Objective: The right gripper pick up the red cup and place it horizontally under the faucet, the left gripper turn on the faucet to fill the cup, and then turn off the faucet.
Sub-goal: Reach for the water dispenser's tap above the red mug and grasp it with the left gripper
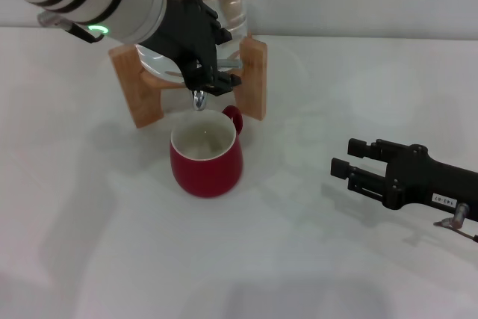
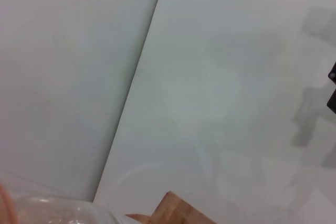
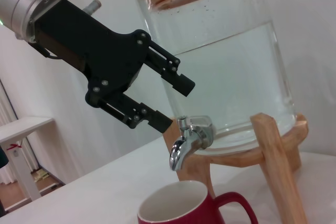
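The red cup (image 1: 206, 155) stands upright on the white table, its cream inside directly under the chrome faucet (image 1: 198, 99). In the right wrist view the cup (image 3: 184, 208) sits below the faucet (image 3: 190, 137), and no stream of water shows. My left gripper (image 1: 224, 60) is open at the faucet, one finger above and one beside its top. Seen from the right wrist, the left gripper (image 3: 176, 103) has its lower fingertip just beside the faucet's top. My right gripper (image 1: 342, 156) hovers open and empty to the right of the cup.
The clear water jar (image 3: 226, 61) with a wooden lid rests on a wooden stand (image 1: 252, 80) at the back. The stand's leg (image 3: 275, 156) rises close behind the cup's handle. In the left wrist view, a corner of the stand (image 2: 173, 211) shows against the white table.
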You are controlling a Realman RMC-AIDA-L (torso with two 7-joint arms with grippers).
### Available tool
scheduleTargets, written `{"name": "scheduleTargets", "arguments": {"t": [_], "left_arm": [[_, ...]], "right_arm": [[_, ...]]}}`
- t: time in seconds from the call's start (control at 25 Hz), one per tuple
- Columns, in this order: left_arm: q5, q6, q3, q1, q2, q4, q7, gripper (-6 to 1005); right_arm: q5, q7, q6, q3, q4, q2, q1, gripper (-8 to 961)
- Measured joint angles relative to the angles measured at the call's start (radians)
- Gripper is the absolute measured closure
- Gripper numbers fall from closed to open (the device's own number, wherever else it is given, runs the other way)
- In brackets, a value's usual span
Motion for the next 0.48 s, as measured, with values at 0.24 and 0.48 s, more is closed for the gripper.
{"name": "scheduleTargets", "arguments": {"t": [0.24,0.48], "left_arm": [[0.001,0.007,0.001,-0.003,-0.001,-0.004,-0.011,329],[0.005,0.012,-0.007,-0.007,-0.001,-0.038,-0.016,376]], "right_arm": [[0.0,0.005,0.0,0.001,0.0,0.0,0.001,426],[0.0,0.005,0.0,0.002,0.0,0.0,0.004,426]]}}
